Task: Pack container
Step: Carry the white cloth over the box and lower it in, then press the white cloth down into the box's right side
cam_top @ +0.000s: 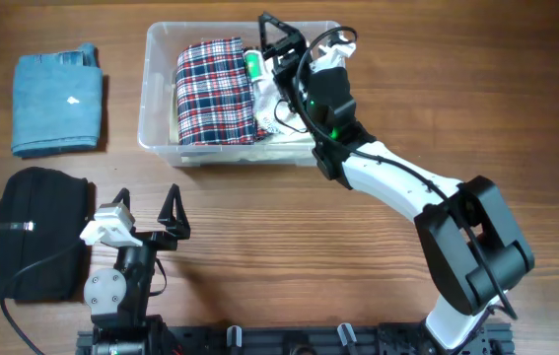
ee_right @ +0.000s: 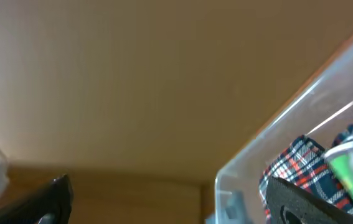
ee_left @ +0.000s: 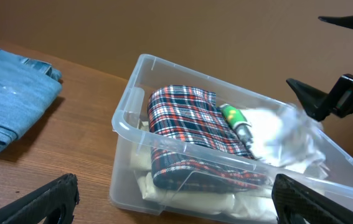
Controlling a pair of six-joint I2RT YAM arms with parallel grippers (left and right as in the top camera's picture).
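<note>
The clear container (cam_top: pixel 149 99) stands at the back centre of the table. It holds a folded plaid cloth (cam_top: pixel 215 89), a green tube (cam_top: pixel 253 66) and white cloth (cam_top: pixel 284 138). My right gripper (cam_top: pixel 304 39) is open and empty, held above the container's right half. My left gripper (cam_top: pixel 147 205) is open and empty, raised near the front left, well short of the container. The left wrist view shows the container (ee_left: pixel 121 121), plaid cloth (ee_left: pixel 188 118) and green tube (ee_left: pixel 235 118) ahead of the open jaws (ee_left: pixel 173 194). The right wrist view shows the container's corner (ee_right: pixel 238 174) between the open jaws (ee_right: pixel 173 202).
Folded blue jeans (cam_top: pixel 57 101) lie at the back left and also show in the left wrist view (ee_left: pixel 8 106). A black folded garment (cam_top: pixel 40 232) lies at the front left, beside my left arm. Bare wood stretches between the container and the front edge.
</note>
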